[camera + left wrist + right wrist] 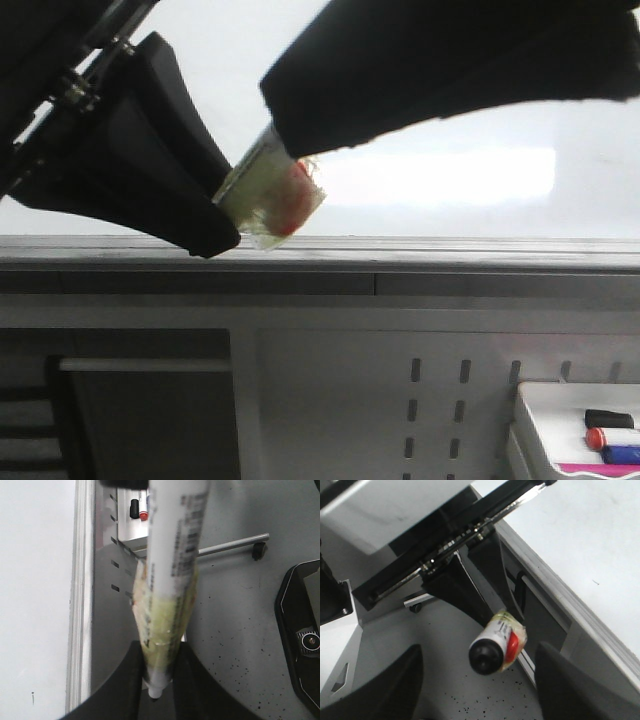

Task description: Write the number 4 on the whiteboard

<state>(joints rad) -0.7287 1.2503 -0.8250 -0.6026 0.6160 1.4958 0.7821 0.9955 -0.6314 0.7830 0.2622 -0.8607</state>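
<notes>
The left pincer (157,680) is closed on a marker (172,555) wrapped in yellowish tape, its fingers (190,215) pressing the taped part from both sides. The marker sits off the whiteboard (450,190), just past its grey metal edge (400,255). The right pincer (477,692) is spread wide with nothing between its fingers (580,690). No drawn number can be made out on the whiteboard. A white tray (545,400) with markers sits beyond that edge.
</notes>
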